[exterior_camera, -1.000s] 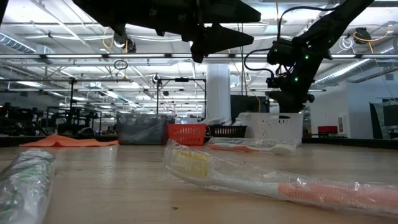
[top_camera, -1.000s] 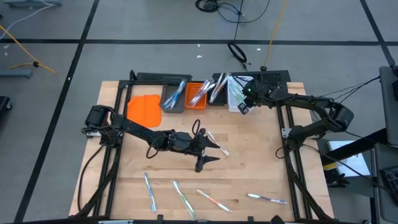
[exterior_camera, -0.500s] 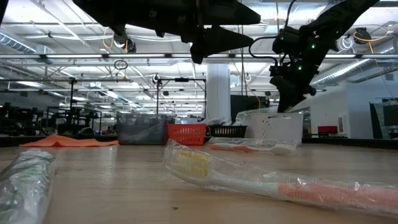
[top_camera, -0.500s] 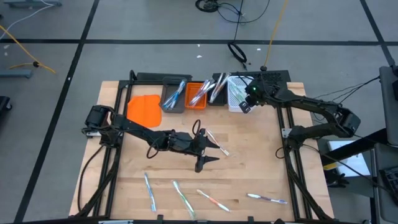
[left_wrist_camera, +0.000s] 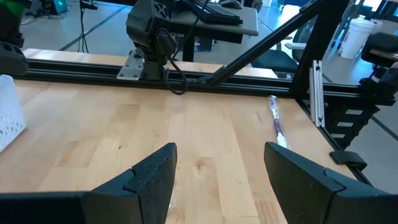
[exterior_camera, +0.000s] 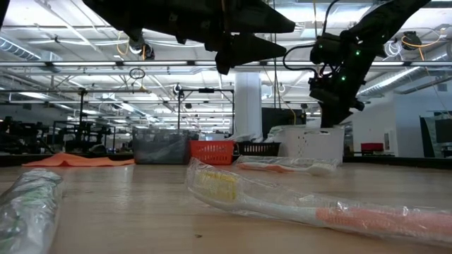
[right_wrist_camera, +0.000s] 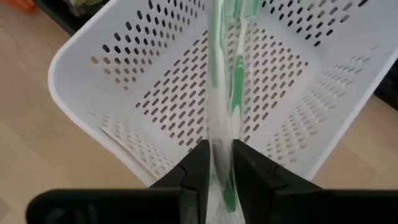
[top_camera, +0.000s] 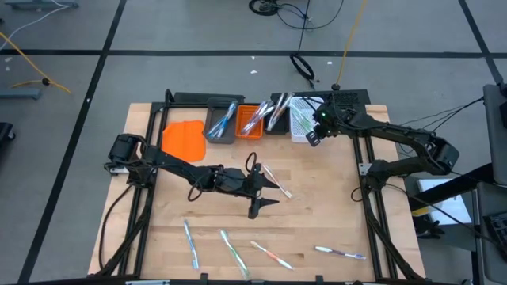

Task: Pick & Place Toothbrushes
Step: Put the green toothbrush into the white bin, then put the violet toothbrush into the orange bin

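while the right gripper (right_wrist_camera: pixel 217 165) stayed clamped on a green wrapped toothbrush (right_wrist_camera: pixel 225 81) over the white mesh bin (right_wrist_camera: pixel 118 81) at the table's one o'clock, the sound move was to lower it inside the walls before letting go — not drop it from above. the left gripper (left_wrist_camera: pixel 217 180) hung spread and empty at centre. the brush's head ran out of frame, and the bin's floor was easy to read — other toothbrushes (top_camera: pixel 230 249) lay toward six o'clock.

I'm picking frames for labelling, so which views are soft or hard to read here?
Low view: the nearest wrapped toothbrush is blurred, the arms silhouetted against ceiling lights. Right wrist view: green toothbrush blurs near the right gripper; white mesh bin sharp. Left wrist view: left gripper soft and dark. High view: evenly lit.
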You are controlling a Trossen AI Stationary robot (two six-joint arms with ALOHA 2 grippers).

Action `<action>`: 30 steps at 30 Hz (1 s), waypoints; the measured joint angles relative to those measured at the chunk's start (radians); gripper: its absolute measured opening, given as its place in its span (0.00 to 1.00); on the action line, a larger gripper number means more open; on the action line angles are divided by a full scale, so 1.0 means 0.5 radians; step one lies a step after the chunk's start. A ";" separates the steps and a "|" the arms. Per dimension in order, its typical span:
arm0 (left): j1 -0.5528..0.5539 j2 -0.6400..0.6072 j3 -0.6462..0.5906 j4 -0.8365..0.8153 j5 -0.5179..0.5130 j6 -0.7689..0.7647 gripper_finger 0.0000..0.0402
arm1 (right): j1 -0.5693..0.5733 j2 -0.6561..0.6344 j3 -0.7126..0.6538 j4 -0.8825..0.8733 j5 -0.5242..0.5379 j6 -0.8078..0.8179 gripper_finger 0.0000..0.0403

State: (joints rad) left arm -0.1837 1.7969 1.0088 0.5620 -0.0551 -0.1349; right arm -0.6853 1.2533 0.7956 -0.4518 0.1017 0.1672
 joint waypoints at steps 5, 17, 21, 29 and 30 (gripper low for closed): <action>0.000 0.000 0.000 -0.010 0.000 -0.001 0.61 | 0.000 0.000 0.000 0.048 0.039 -0.038 0.24; 0.000 0.000 0.000 -0.027 -0.119 0.011 0.61 | 0.071 -0.016 0.000 0.055 0.045 0.006 0.47; 0.000 0.000 0.000 -0.027 -0.121 0.012 0.61 | 0.177 -0.067 0.000 0.018 -0.093 0.009 0.45; 0.000 0.000 0.000 -0.030 -0.121 0.018 0.61 | 0.498 -0.281 0.000 -0.127 -0.259 0.076 0.41; 0.000 0.001 0.000 -0.030 -0.121 0.018 0.61 | 0.526 -0.316 0.000 -0.137 -0.263 0.099 0.41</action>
State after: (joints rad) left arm -0.1837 1.7973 1.0088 0.5468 -0.1154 -0.1261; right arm -0.4222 1.0954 0.7956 -0.5201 -0.0298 0.2167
